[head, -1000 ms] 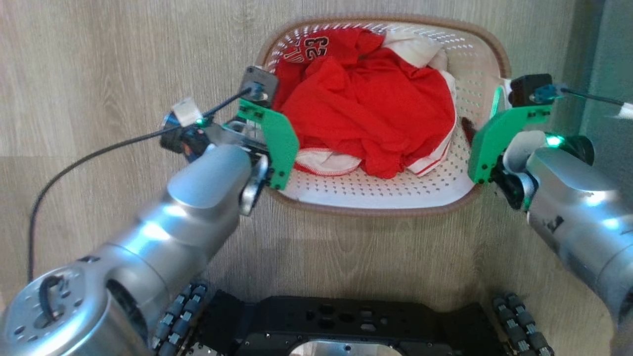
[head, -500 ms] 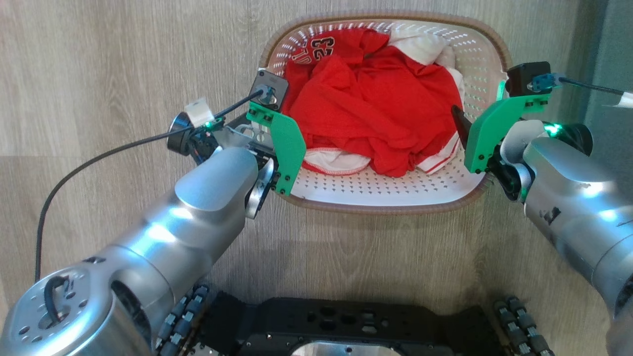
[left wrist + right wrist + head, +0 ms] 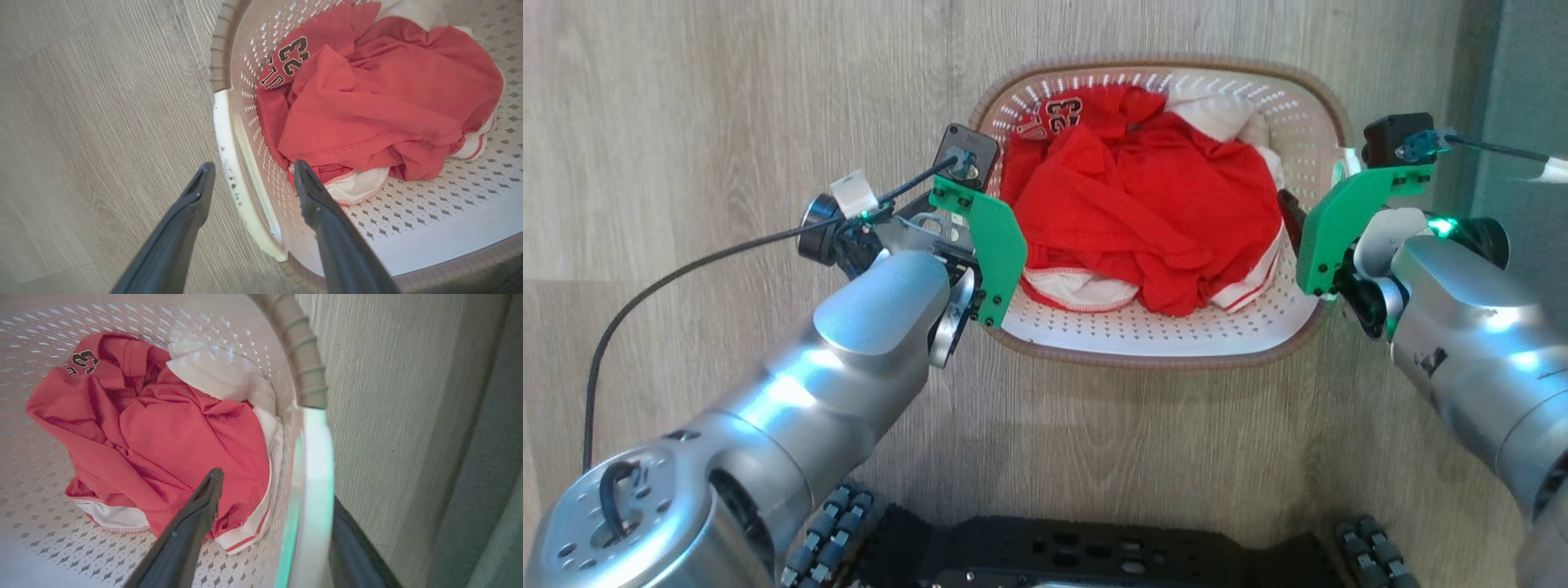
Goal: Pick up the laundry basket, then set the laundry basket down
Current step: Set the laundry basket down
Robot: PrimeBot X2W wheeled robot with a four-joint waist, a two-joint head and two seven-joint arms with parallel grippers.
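left tool (image 3: 252, 165) and right tool (image 3: 278, 490), fingers (image 3: 188, 212) spread, astride laundry basket (image 3: 1152, 356) handles (image 3: 224, 139)

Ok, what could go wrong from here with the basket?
The right hand is open astride a handle, its inner finger close over the clothes; closing or withdrawing might snag cloth. The left hand is open astride the other handle; if one hand moves first, the basket could tilt or slide.

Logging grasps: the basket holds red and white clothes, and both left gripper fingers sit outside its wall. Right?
No. In the left wrist view the left gripper straddles the laundry basket wall, one finger outside, one inside. The clothes are red and white.
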